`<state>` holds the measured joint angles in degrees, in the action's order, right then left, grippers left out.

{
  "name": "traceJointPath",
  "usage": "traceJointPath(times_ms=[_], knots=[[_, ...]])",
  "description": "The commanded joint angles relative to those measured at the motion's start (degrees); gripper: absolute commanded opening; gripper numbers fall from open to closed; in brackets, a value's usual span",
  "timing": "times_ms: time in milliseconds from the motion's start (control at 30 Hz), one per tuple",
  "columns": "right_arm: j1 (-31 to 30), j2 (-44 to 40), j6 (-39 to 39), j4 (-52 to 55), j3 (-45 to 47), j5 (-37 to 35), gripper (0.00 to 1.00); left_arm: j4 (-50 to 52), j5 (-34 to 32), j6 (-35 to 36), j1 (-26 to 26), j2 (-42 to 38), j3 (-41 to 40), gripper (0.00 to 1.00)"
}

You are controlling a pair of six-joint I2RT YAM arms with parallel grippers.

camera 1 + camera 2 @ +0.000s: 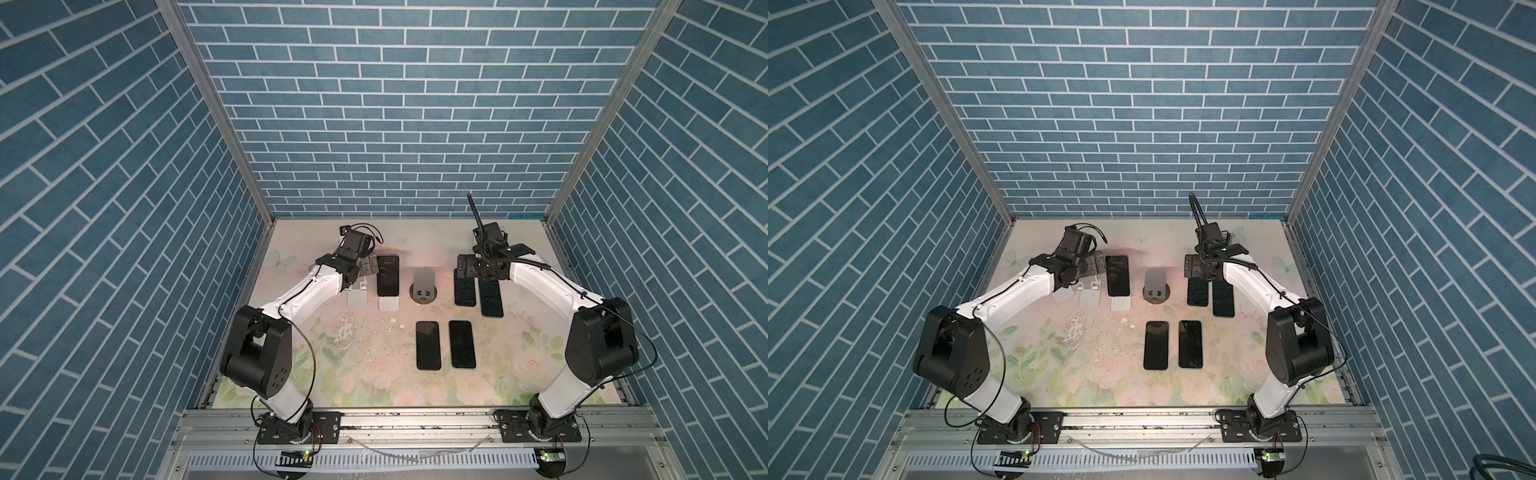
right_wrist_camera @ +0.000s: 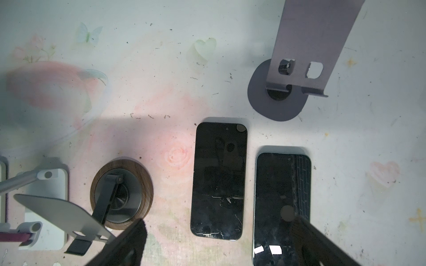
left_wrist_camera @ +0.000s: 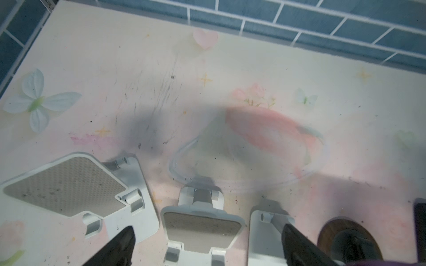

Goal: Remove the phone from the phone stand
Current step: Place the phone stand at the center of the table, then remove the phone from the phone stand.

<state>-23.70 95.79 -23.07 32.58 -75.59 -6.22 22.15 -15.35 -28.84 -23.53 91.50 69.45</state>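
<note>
A black phone (image 1: 387, 275) (image 1: 1117, 275) leans on a white phone stand (image 1: 389, 304) (image 1: 1122, 303) at the back of the table. My left gripper (image 1: 365, 266) (image 1: 1094, 264) hovers just left of the phone, open and holding nothing. In the left wrist view the left gripper (image 3: 207, 244) straddles an empty white stand (image 3: 202, 221), with one fingertip (image 3: 297, 244) in front of the phone's stand (image 3: 265, 237). Only a purple strip of the phone (image 3: 368, 263) shows there. My right gripper (image 1: 467, 268) (image 2: 221, 235) is open above two phones lying flat.
Two empty white stands (image 1: 1090, 296) (image 1: 1064, 296) sit under the left arm. A grey stand on a wooden disc (image 1: 423, 286) (image 2: 121, 191) is mid-table. Flat phones lie at the right (image 1: 464, 291) (image 1: 491, 299) and front (image 1: 428, 345) (image 1: 462, 344). A tall grey stand (image 2: 304, 46) stands near the right gripper.
</note>
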Motion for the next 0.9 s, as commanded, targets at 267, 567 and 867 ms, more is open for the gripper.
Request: traceJointPath(times_ms=[267,567,867], knots=[[0.19,-1.69,0.75,0.49,-0.63,-0.8,0.99,-0.26,-0.11,-1.54,-3.76,-6.92,-2.38,1.0],[0.15,-3.28,0.75,-0.32,0.94,0.13,0.98,0.06,0.15,-1.76,-8.32,-7.01,-1.22,1.0],[0.15,-3.15,0.75,-0.61,1.66,0.6,0.99,0.85,-0.46,-1.44,-11.92,-3.4,1.17,1.0]])
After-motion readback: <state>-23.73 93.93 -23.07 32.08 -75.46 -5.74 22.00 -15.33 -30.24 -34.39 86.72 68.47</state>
